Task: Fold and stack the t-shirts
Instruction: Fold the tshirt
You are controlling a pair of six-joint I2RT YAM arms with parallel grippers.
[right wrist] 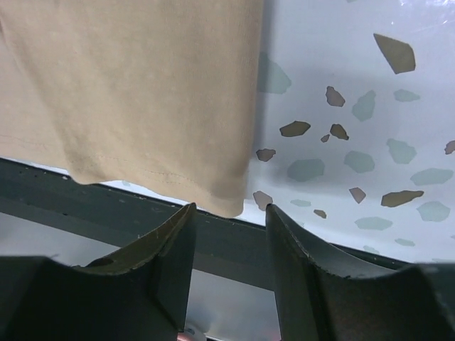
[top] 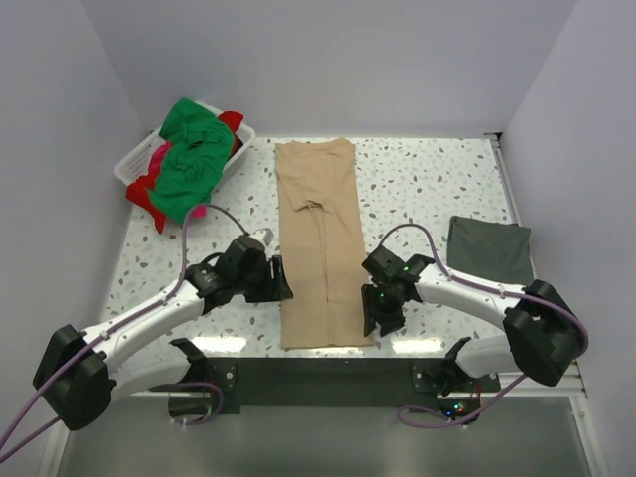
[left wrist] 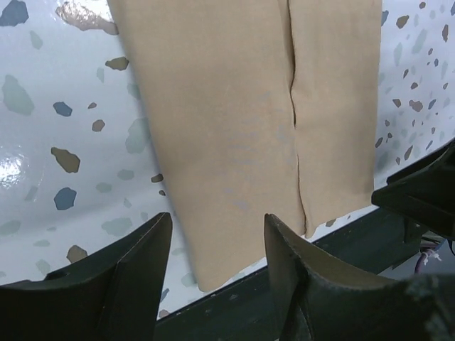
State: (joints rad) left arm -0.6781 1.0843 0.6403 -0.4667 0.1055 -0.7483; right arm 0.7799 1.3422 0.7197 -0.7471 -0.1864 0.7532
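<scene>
Counter [top: 427, 189]: tan t-shirt [top: 318, 248] folded into a strip at frame centre, long axis top-to-bottom, hem at the bottom edge. Grey t-shirt [top: 489, 248] folded, right side. Left tool [top: 281, 279] and right tool [top: 381, 320] flank the hem end, both spread apart, empty.

No legible text, label, brand, number or sign in any view.
</scene>
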